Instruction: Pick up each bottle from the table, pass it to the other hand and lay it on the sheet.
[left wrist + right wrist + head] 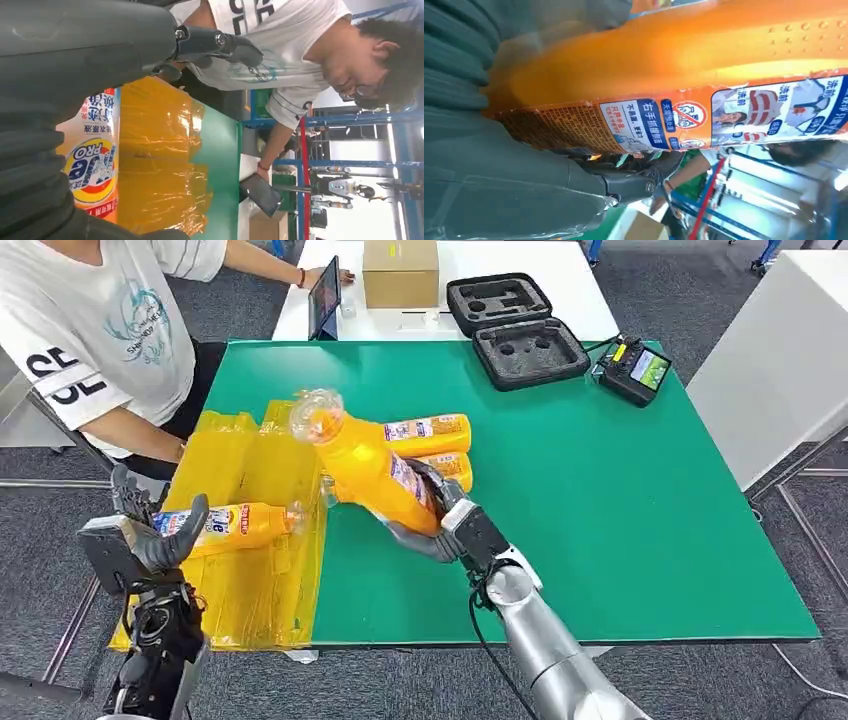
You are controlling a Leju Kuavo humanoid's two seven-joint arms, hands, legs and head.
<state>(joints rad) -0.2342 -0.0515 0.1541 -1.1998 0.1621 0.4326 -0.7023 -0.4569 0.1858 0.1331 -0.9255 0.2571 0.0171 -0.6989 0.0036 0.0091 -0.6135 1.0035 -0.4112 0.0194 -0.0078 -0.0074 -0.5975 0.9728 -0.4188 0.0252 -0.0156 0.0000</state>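
A sheet (250, 600) covers the bench's (620, 540) front-left corner. One bottle (240, 525) lies on it; two bottles (425, 428) lie mid-bench beside its right edge; a case (515, 330) sits at the far edge.

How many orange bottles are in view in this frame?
4. One is held up by the right hand over the green table; one is under the left hand on the yellow sheet; two lie on the table behind the raised bottle, partly hidden.

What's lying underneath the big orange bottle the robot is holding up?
Under the raised orange plastic bottle in the right hand lie two more orange bottles on the green table; it hides the farther one's neck end.
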